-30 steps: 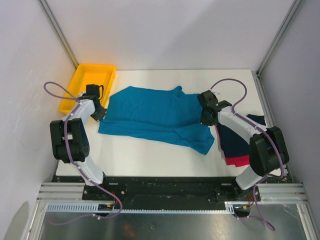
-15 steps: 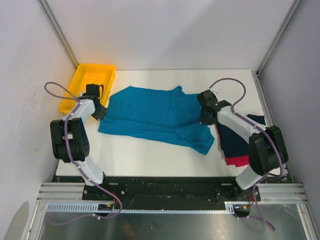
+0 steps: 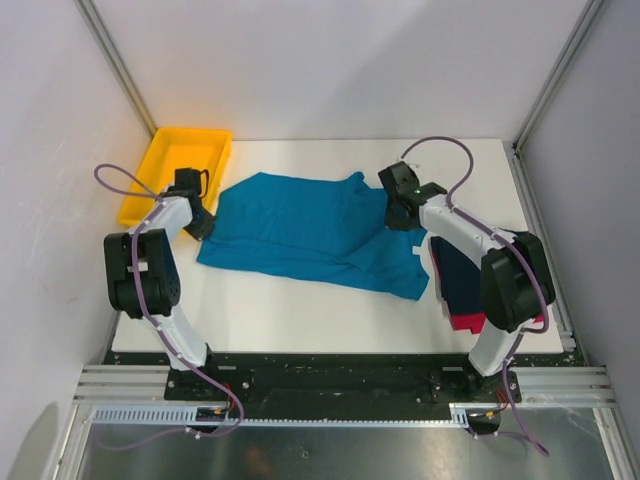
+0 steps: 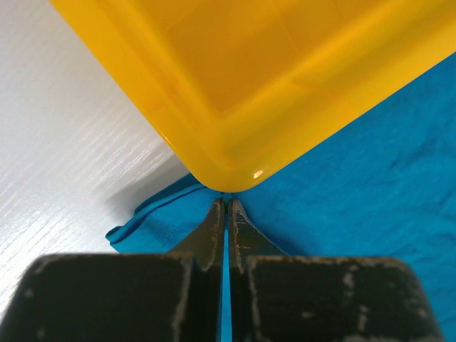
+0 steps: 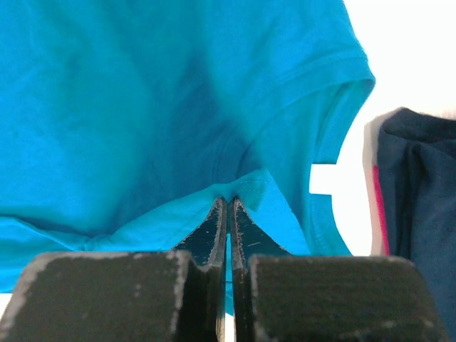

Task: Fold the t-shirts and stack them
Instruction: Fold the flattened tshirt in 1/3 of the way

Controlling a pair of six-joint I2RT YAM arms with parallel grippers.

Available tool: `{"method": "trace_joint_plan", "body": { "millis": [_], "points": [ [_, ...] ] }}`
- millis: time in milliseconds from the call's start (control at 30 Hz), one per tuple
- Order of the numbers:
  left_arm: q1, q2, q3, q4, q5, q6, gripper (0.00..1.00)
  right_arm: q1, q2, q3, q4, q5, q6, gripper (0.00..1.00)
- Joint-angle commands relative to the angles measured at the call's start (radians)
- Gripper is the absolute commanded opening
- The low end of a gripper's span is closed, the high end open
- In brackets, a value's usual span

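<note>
The teal-blue t-shirt [image 3: 300, 230] lies spread across the middle of the table. My left gripper [image 3: 203, 222] is shut on its left edge, right by the tray's corner; the wrist view shows the closed gripper [image 4: 227, 203] on teal cloth [image 4: 342, 185]. My right gripper [image 3: 398, 215] is shut on a raised fold at the shirt's right side, and its wrist view shows the gripper [image 5: 227, 201] pinching the teal cloth [image 5: 142, 107]. A folded dark navy t-shirt [image 3: 462, 272] lies on a red-pink t-shirt [image 3: 476, 322] at the right.
A yellow plastic tray [image 3: 160, 175] stands at the back left, its corner [image 4: 235, 171] just beyond my left fingertips. The navy and red-pink pile [image 5: 420, 214] lies to the right of my right gripper. White walls with metal posts enclose the table.
My right gripper has moved left and toward the back of the table, drawing the shirt's right side with it. The left gripper has stayed where it was.
</note>
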Motion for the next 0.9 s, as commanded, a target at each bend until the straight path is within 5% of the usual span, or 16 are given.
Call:
{"method": "trace_joint_plan", "body": {
  "millis": [0,700,800,867],
  "points": [
    [0.007,-0.002,0.029,0.02,-0.001,0.019,0.0,0.03,0.053,0.084,-0.016,0.04,-0.029,0.0],
    [0.011,-0.012,0.03,0.057,0.065,0.057,0.03,-0.003,0.132,0.127,0.023,0.049,-0.104,0.0],
    [0.014,-0.012,0.04,0.067,0.108,0.079,0.1,-0.017,0.14,0.146,0.024,0.035,-0.116,0.05],
    [0.016,-0.02,0.038,0.076,0.132,0.093,0.18,-0.02,0.15,0.159,0.011,0.026,-0.118,0.19]
  ]
}}
